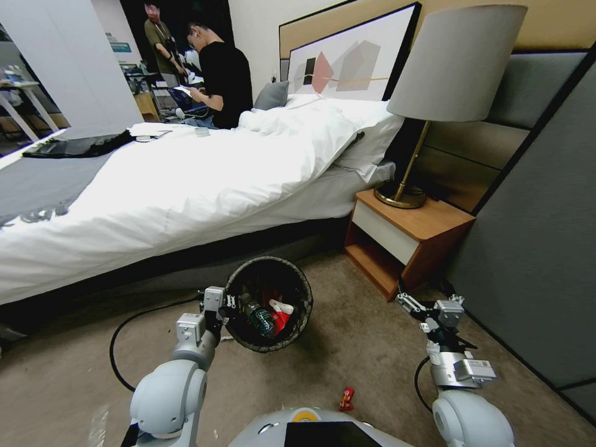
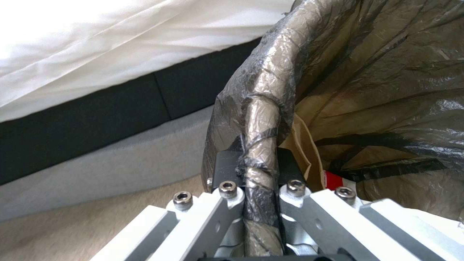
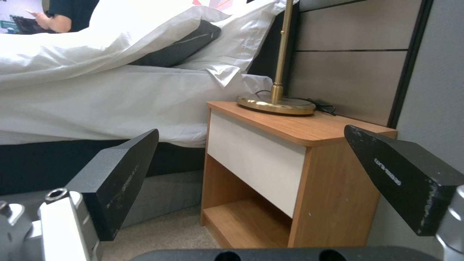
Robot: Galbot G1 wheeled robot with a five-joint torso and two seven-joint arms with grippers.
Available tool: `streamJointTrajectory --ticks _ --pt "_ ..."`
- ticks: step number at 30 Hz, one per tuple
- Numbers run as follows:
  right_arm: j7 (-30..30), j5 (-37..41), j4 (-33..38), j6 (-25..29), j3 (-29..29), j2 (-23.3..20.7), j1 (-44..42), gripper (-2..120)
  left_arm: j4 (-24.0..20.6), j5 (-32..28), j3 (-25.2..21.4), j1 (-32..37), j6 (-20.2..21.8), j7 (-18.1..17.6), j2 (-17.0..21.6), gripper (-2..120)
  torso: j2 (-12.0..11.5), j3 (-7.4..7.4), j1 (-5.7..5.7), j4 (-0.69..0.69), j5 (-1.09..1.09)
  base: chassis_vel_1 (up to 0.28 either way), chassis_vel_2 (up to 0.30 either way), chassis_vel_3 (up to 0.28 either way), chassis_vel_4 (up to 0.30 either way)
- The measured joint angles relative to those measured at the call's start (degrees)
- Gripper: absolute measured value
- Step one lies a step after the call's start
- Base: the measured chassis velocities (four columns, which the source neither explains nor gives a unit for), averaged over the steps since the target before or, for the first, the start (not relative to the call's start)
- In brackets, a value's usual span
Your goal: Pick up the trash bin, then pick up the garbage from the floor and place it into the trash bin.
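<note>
**Bin held up, one scrap on the floor**

Left arm reaches forward, its left end effector (image 1: 228,302) clamped on the rim of the one trash bin (image 1: 269,303), tilted open toward the camera. Right end effector (image 3: 251,177) hangs spread wide, empty, facing the nightstand (image 3: 270,170). One bottle (image 1: 257,316) and red-and-white packets (image 1: 279,312) lie inside, partly hidden. One red scrap (image 1: 346,398) sits on the carpet between the arms, near the robot's body.

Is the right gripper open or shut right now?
Open. The right gripper has its two black fingers spread wide with nothing between them, facing the nightstand.
</note>
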Motion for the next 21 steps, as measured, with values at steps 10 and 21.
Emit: streamJointTrajectory --ticks 10,21 --pt "0.2 0.1 -0.2 -0.2 -0.1 -0.1 0.3 100 0.0 0.1 0.0 -0.1 0.0 0.0 0.0 1 0.0 0.00 0.00 0.00 0.02 0.128 -0.146 -0.128 0.141" --pt "1.0 0.1 -0.4 -1.1 -0.6 -0.1 0.6 100 0.1 0.1 0.0 -0.1 0.0 0.0 0.1 1 0.0 0.00 0.00 0.00 0.01 0.051 -0.045 -0.055 0.047"
